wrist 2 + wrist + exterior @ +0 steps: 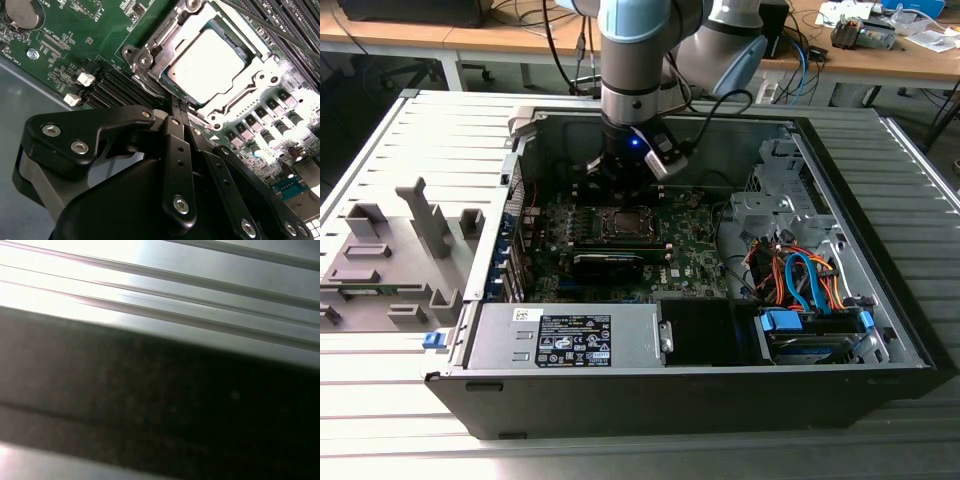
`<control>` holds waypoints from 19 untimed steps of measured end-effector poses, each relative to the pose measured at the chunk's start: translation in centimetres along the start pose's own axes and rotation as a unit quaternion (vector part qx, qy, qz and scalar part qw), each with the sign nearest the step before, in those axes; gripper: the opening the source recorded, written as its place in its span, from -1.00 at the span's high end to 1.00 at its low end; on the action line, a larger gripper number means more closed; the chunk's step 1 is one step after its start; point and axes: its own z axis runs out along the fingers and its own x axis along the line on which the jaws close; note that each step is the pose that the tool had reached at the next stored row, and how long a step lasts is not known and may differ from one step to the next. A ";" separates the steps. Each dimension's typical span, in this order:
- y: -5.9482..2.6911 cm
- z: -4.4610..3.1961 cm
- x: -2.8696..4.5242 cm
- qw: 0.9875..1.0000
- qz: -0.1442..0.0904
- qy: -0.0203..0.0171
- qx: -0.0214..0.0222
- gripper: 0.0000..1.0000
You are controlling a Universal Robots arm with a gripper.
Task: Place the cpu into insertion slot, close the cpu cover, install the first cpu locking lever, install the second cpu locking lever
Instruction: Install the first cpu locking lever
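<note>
Ribbed grey metal tabletop [380, 150] spreads under an opened computer case [700, 400], and wooden desks run across the top of the exterior view. From my seat I see the arm [640, 60] reaching straight down into the case, its gripper [620, 170] low over the green motherboard [690, 250] in the middle of the frame, just above the socket area. In the second wrist view the cpu [210, 65] sits in the upper middle of the picture, its pale metal top facing up, already seated in the insertion slot [150, 67]. The cpu cover [260, 75] appears to lie down around it, its frame bordering the chip on all sides — I judge that step done, since the plate looks flat rather than tilted up. The gripper's black linkages [175, 165] fill the lower half of that view, and their tips [175, 107] converge just beside the socket's near edge, close to where a thin lever wire [142, 86] runs along the frame. The pincer looks drawn together, fingers meeting with nothing visibly between them; I suspect that closed shape is meant for pushing on a lever rather than grasping, though I cannot confirm contact. Toward the lower edge of the exterior view lie a labelled power supply [570, 335] and, at lower right, a bundle of orange and blue cables [800, 280], well apart from the work.
</note>
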 end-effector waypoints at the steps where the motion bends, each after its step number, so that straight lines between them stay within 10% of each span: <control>1: -0.02 0.00 -0.08 1.000 -0.001 0.000 0.000 0.79; 19: -0.44 -0.01 -0.86 1.000 -0.009 0.000 0.000 0.79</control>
